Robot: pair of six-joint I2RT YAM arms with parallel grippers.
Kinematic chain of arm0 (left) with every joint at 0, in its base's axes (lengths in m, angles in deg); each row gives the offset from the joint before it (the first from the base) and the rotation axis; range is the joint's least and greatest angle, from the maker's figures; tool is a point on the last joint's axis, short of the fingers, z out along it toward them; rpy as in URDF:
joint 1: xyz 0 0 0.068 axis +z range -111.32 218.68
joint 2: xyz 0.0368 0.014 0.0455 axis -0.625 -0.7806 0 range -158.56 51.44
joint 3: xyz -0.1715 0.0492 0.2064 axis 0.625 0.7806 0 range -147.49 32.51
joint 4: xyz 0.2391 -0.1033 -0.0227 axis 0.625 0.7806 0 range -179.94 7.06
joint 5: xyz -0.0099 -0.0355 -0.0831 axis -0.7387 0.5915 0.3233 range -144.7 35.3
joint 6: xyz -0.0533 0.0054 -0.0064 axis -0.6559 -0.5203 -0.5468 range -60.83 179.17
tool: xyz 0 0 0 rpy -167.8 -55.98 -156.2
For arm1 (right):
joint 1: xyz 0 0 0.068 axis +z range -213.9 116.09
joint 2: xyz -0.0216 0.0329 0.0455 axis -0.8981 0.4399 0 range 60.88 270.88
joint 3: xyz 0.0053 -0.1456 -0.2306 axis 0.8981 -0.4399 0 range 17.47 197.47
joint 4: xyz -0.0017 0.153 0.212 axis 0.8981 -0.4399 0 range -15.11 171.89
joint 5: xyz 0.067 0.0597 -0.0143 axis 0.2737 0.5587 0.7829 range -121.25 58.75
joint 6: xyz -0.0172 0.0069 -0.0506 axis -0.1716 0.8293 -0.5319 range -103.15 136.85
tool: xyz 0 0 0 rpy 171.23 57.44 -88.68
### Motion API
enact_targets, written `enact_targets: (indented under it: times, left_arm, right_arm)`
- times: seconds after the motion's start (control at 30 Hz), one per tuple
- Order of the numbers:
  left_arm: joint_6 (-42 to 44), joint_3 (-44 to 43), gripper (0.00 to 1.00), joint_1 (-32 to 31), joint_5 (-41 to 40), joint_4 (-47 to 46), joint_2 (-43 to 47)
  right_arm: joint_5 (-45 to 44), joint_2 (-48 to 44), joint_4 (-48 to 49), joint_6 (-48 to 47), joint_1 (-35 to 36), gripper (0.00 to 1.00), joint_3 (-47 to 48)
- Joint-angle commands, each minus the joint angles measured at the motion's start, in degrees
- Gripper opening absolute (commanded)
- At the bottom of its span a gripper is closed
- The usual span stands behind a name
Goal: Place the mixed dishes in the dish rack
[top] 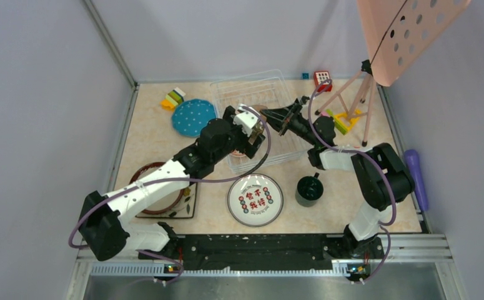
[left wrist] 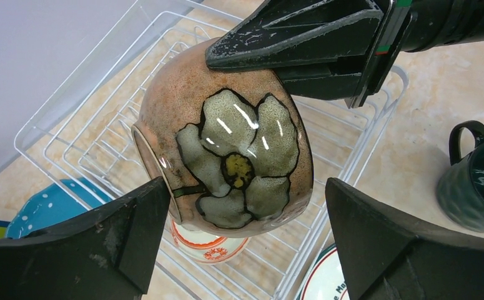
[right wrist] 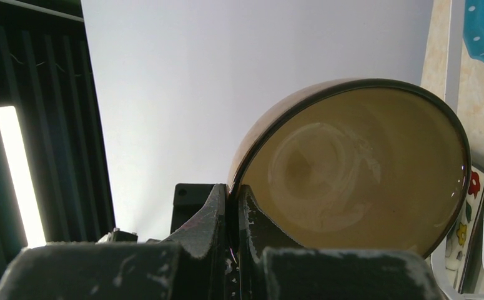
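My right gripper (top: 276,117) is shut on the rim of the brown bowl (left wrist: 227,150), which has a pale flower on its side. It holds the bowl tilted above the white wire dish rack (top: 245,84). The right wrist view shows the bowl's inside (right wrist: 358,169) with the rim pinched between the right fingers (right wrist: 217,219). My left gripper (left wrist: 246,190) is open, its jaws either side of the bowl's lower part without touching it. The orange-white bowl (left wrist: 205,240) lies in the rack under the brown bowl. The blue dotted plate (top: 193,117), red-character plate (top: 255,199), green mug (top: 308,189) and square plate (top: 189,209) are on the table.
A round brown-rimmed dish (top: 145,178) lies on the square plate, partly under my left arm. A pink perforated board (top: 408,31) on a tripod stands at back right. Toy blocks (top: 173,98) lie at back left and by the tripod (top: 342,120). A purple object (top: 416,169) lies at right.
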Motion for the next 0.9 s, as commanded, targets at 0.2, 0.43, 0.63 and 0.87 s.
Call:
enact_targets:
  times: [0.2,0.43,0.63,0.87]
  left_arm:
    - [2.79,-0.64,0.89,-0.31,-6.65,-2.52,-4.61]
    - [4.26,-0.29,0.51,-0.33,-3.28,-3.53,-6.31]
    - [6.22,-1.17,0.10,-0.26,-2.38,-2.08,-9.45]
    - [6.98,-2.43,0.00,-0.28,-3.22,-0.81,-13.48]
  right_arm:
    - [-1.35,-3.73,7.57,1.45,1.36,0.00,3.70]
    - [-1.20,0.15,10.39,1.18,1.18,0.00,1.87]
    - [-2.39,6.33,17.11,2.57,0.95,0.00,-0.38]
    - [-2.67,8.35,16.66,0.70,0.09,0.11,-1.98]
